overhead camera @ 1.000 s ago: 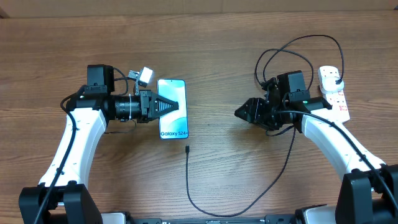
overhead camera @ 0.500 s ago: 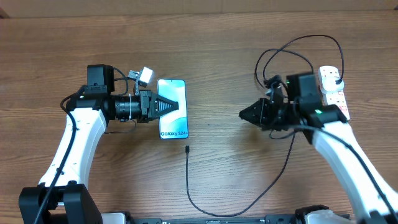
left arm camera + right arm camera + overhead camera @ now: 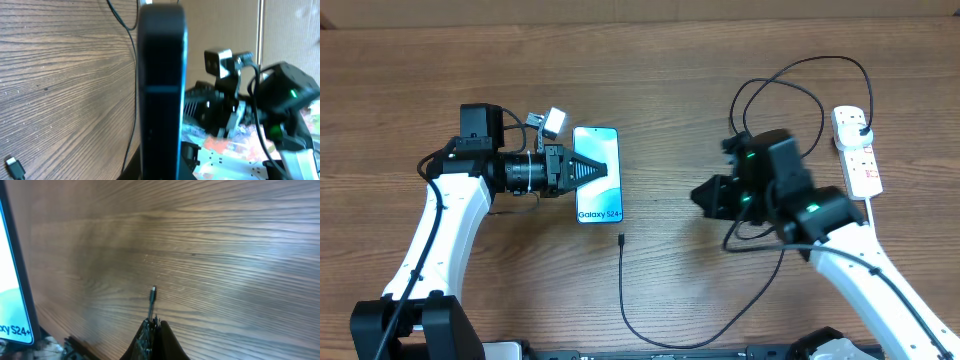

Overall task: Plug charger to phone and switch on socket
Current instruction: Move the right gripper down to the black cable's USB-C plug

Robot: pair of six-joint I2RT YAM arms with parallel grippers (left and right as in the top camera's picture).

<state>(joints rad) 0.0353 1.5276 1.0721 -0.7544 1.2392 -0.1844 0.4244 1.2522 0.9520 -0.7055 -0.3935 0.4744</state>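
Observation:
The phone (image 3: 597,145) lies left of centre, its blue-teal screen reading "Galaxy S24". My left gripper (image 3: 604,172) is shut on its left side. In the left wrist view the phone (image 3: 161,90) stands edge-on between the jaws. The charger's thin black cable (image 3: 623,290) runs from its connector tip (image 3: 621,240), just below the phone, round the front edge and up in loops to its white plug (image 3: 861,122) in the white socket strip (image 3: 857,160). My right gripper (image 3: 703,195) is shut and empty, right of the tip. The tip (image 3: 153,293) shows just beyond its fingertips (image 3: 152,325).
The cable loops (image 3: 790,80) lie behind my right arm at the back right. The connector tip (image 3: 15,167) also shows low left in the left wrist view. The phone's corner (image 3: 12,280) is at the left edge of the right wrist view.
My right arm has swung away from the socket strip, moving left and toward the front. Its gripper has shut. The left arm and phone have not moved.

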